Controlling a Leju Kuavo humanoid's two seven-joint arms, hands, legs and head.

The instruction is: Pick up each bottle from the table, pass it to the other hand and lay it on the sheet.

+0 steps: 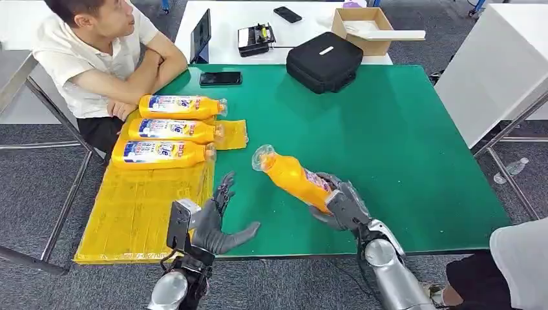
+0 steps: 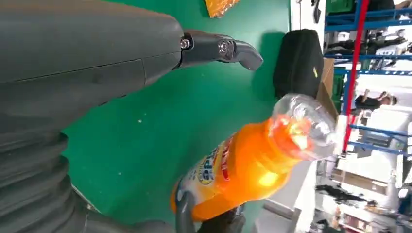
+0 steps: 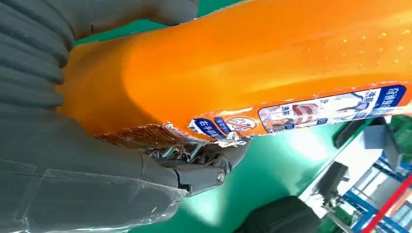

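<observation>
our right hand (image 1: 341,205) gripped the bottle (image 1: 292,177) low; smooth, probably heavy, so our empty spread left hand (image 1: 216,223) should grasp mid-body.

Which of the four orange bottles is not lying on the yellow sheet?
The orange bottle gripped by the right hand, tilted above the green table. The other three bottles lie side by side on the yellow sheet.
</observation>
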